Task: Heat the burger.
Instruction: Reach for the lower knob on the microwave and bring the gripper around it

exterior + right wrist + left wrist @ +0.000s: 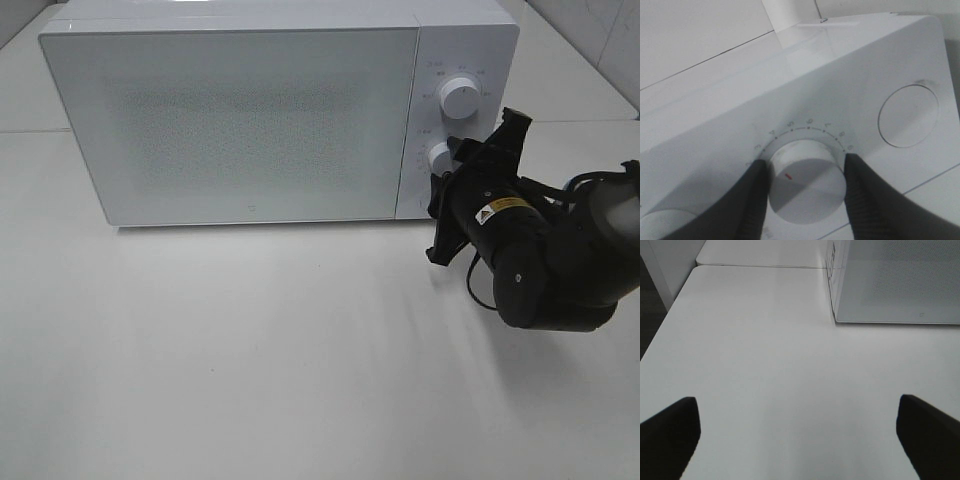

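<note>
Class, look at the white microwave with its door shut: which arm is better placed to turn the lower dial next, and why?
Right. The right gripper clasps the round white lower dial, one finger each side. The left gripper hangs open over the white table, away from it.

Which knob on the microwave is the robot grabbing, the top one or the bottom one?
The lower knob. The right gripper pinches it from both sides, while the upper knob stands free with nothing touching it.

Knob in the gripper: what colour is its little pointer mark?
Red, on the white knob; the right wrist view shows it best.
</note>
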### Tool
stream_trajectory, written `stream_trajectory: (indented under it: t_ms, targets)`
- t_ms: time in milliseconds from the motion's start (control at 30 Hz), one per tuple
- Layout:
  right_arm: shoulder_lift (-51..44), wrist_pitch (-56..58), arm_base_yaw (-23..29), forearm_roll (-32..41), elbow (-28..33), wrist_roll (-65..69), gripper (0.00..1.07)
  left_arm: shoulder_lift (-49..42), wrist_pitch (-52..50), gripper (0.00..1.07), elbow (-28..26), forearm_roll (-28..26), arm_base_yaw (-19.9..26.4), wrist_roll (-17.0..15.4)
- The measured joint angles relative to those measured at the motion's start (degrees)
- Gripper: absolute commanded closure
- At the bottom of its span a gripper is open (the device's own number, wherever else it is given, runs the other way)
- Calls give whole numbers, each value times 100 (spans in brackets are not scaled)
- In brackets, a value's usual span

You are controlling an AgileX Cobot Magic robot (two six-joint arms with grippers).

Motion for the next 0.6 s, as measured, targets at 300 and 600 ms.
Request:
stream_trajectory:
  t_ms: [300,600]
  targets:
    - [0,6,0,0,0,539,75,0,0,6,0,0,0,0]
    - [0,6,-11,-46,0,751,75,0,0,6,0,0,0,0]
